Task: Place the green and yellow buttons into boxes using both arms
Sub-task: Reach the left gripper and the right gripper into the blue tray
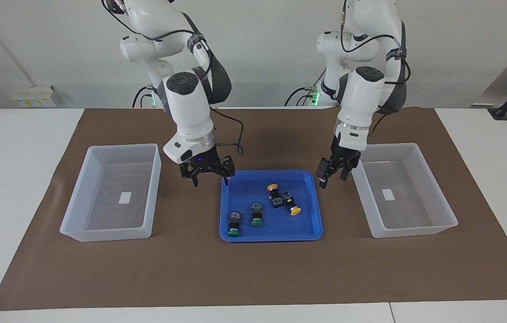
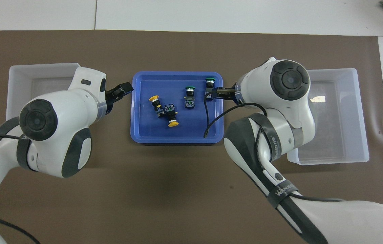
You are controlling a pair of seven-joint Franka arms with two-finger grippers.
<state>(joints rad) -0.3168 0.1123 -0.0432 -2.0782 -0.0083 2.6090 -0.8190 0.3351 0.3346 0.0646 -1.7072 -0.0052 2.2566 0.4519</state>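
Two green buttons (image 1: pixel 234 223) (image 1: pixel 257 214) and two yellow buttons (image 1: pixel 274 193) (image 1: pixel 292 206) lie on their sides in the blue tray (image 1: pixel 271 236). The two yellow ones touch each other. My right gripper (image 1: pixel 211 180) hangs open over the tray's corner toward the right arm's end, holding nothing. The left gripper (image 1: pixel 332 179) hangs open over the tray's edge toward the left arm's end, also with nothing in it. From overhead, the right gripper (image 2: pixel 216 93) overlaps one green button (image 2: pixel 209 81) and the left gripper (image 2: pixel 122 90) sits at the tray (image 2: pixel 177 139) rim. Both boxes (image 1: pixel 105 234) (image 1: pixel 414 231) hold only a white label.
A brown mat (image 1: pixel 253 273) covers the white table under the tray and boxes. One box (image 2: pixel 42 66) stands at the left arm's end, the other box (image 2: pixel 362 115) at the right arm's end. The arms' elbows lean over the boxes' inner edges.
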